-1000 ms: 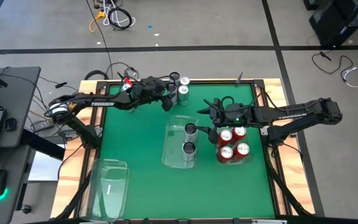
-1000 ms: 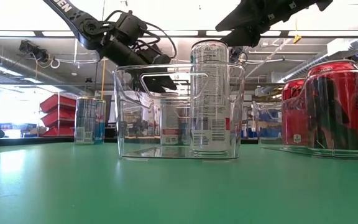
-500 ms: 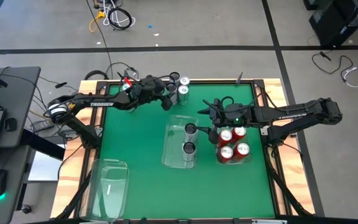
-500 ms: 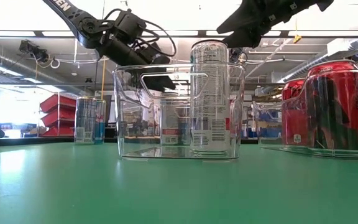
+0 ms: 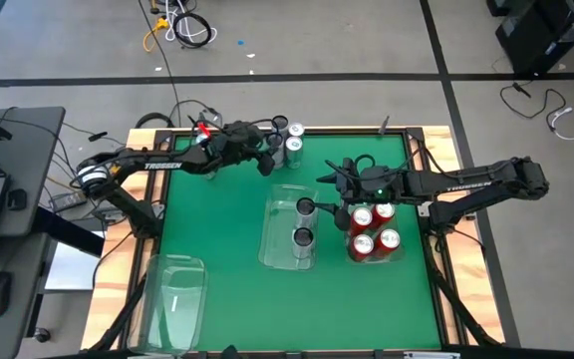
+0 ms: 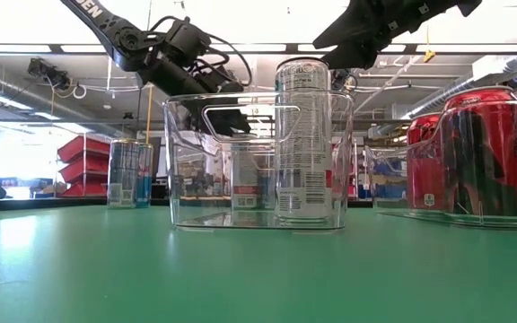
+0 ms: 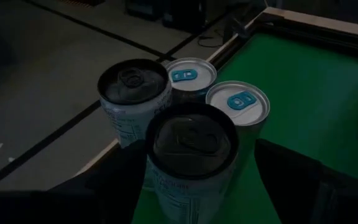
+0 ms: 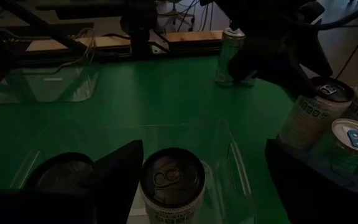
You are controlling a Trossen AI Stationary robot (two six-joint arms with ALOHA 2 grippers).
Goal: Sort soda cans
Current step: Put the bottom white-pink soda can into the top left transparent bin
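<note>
Soda cans [image 5: 285, 141] cluster at the bench's [image 5: 217, 219] far edge, where the left gripper [image 7: 191, 180] straddles a dark-topped can [image 7: 190, 149], open; the right gripper [image 8: 173, 186] straddles a binned can [image 8: 172, 180], open too.

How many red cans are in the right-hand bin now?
4: all in the clear bin at the table's right, as a two-by-two block. None looks hidden.

Grey concrete floor [image 5: 367, 40], loose cables [image 5: 182, 25]
</note>
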